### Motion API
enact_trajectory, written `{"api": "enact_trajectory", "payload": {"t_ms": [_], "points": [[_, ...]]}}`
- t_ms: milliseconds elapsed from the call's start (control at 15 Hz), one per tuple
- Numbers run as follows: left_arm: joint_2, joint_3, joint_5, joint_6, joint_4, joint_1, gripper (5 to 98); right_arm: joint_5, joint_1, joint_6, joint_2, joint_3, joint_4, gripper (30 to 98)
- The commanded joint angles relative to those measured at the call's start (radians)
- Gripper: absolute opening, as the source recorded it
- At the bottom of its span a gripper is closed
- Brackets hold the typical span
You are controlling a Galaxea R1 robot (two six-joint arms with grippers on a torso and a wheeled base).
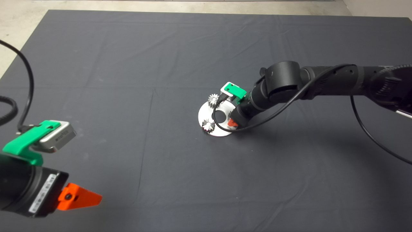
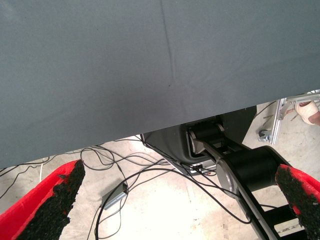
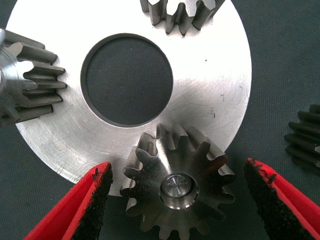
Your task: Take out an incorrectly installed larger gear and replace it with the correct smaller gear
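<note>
Fingers (image 3: 97,200) of my right gripper (image 3: 178,169) stand wide apart and empty either side of what I take for the larger gear (image 3: 177,192), seated on its pin on the steel plate (image 3: 220,75), so removal is not yet done, while a loose gear (image 3: 305,142), likely the replacement, lies on the table (image 3: 280,30) just beside the plate.

A dark grey mat (image 1: 161,80) covers the tabletop, creased in faint lines. Pale floor (image 1: 19,25) shows past its far corner. Under the mat's edge, black cables (image 2: 150,175) lie tangled on the floor.
</note>
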Motion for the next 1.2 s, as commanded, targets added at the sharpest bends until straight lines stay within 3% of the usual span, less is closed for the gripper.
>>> {"api": "enact_trajectory", "payload": {"t_ms": [0,667,800,1133], "points": [[0.008,0.014,0.001,0.007,-0.014,-0.014,98.1,-0.002,0.020,0.004,0.005,0.003,-0.032,69.9],[0.015,0.014,0.001,0.007,-0.014,-0.014,98.1,0.004,0.022,0.005,0.003,0.003,-0.030,69.8],[0.011,0.014,0.001,0.007,-0.014,-0.014,98.1,-0.001,0.023,0.007,0.003,0.005,-0.030,65.1],[0.011,0.014,0.001,0.007,-0.014,-0.014,98.1,-0.002,0.023,0.005,0.005,0.005,-0.024,65.1]]}}
